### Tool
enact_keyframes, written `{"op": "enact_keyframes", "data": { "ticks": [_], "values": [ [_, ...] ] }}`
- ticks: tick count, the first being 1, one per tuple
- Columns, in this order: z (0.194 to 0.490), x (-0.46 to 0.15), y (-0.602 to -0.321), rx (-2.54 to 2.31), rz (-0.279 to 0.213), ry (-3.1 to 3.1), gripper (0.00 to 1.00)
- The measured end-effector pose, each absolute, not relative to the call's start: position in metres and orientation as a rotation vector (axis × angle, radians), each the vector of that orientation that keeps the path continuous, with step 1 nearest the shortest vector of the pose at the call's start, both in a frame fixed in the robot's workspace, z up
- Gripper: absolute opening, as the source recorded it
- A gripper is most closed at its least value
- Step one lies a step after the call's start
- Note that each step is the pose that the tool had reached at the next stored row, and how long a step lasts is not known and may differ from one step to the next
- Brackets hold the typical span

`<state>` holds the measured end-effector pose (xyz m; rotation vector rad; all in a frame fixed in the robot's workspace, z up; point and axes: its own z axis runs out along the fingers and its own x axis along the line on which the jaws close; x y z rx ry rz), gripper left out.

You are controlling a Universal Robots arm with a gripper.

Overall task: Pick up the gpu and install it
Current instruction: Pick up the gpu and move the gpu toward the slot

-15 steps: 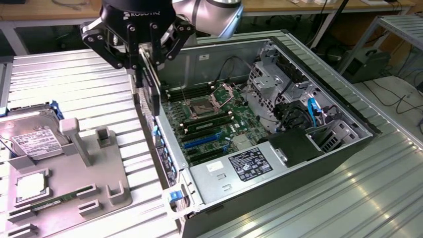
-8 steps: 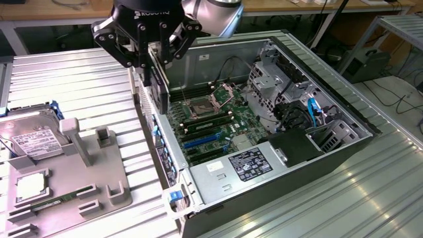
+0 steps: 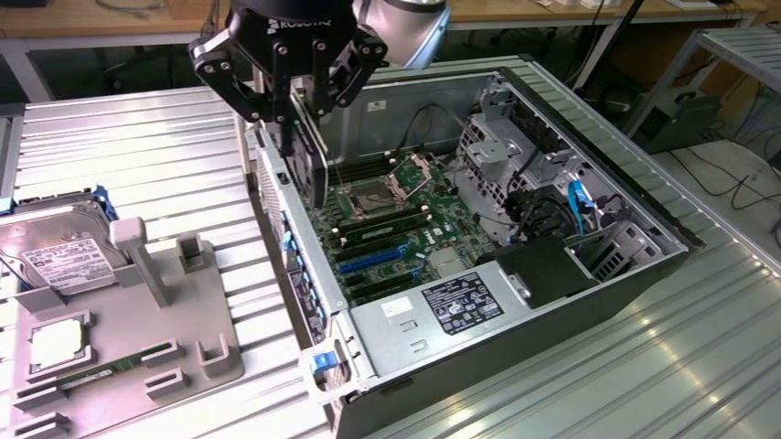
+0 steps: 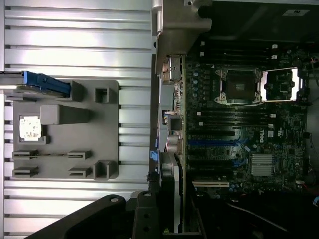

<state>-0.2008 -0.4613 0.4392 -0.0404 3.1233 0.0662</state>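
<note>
- My claw [image 3: 296, 105] is clamped on the gpu [image 3: 307, 165]; the card hangs upright.
- Its lower end is above the open case [image 3: 488, 347], near the rear wall's top edge; contact unclear.

We are looking at a ribbed table [image 3: 159, 146] of shiny bare metal; at lower left a tray [image 3: 134, 329] is showing matt grey plastic. The case [image 3: 409, 343] is gleaming silvery metal, the gripper [image 3: 296, 123] glossy black, the gpu [image 3: 311, 174] matt dark.
</note>
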Motion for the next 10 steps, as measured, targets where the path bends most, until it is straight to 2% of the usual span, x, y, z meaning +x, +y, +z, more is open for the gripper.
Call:
{"op": "enact_keyframes", "data": {
  "ticks": [10],
  "values": [
    [0.439,-0.181,-0.461,-0.041,0.066,3.123,0.28]
  ]
}}
